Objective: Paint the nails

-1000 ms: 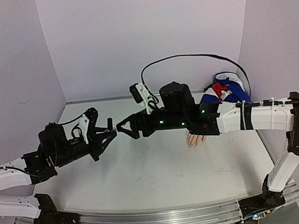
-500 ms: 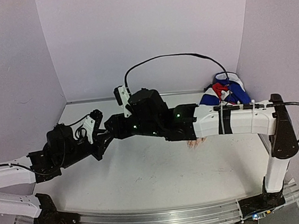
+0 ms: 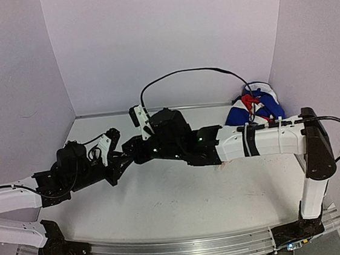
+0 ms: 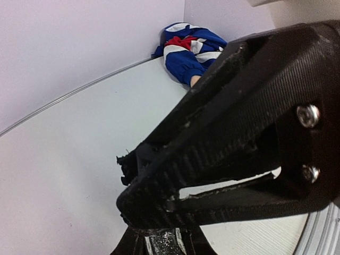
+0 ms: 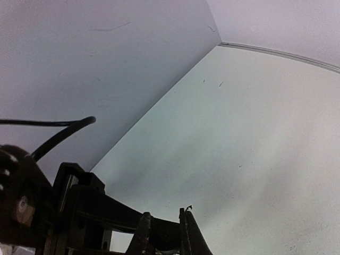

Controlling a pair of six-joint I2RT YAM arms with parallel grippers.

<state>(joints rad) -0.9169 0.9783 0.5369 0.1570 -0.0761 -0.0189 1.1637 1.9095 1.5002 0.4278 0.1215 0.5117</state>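
Observation:
My left gripper (image 3: pixel 118 159) is shut on a small glittery bottle (image 4: pixel 164 245), which shows at the bottom of the left wrist view. My right arm reaches across the table. Its gripper (image 3: pixel 131 151) meets the left one tip to tip. In the right wrist view its fingers (image 5: pixel 144 235) are shut on the bottle's dark cap (image 5: pixel 166 239). The mannequin hand's blue, white and red sleeve (image 3: pixel 254 107) lies at the back right. A sliver of pale hand (image 3: pixel 222 165) peeks out under my right forearm. The nails are hidden.
Pale walls close the table on the left, back and right. A black cable (image 3: pixel 182 73) arches above my right arm. A metal rail (image 3: pixel 182 248) runs along the near edge. The sleeve (image 4: pixel 187 47) sits in the far corner.
My right arm has swung left to the left gripper, and its jaws have closed from wide open onto the cap. The left gripper has edged slightly right and stayed shut.

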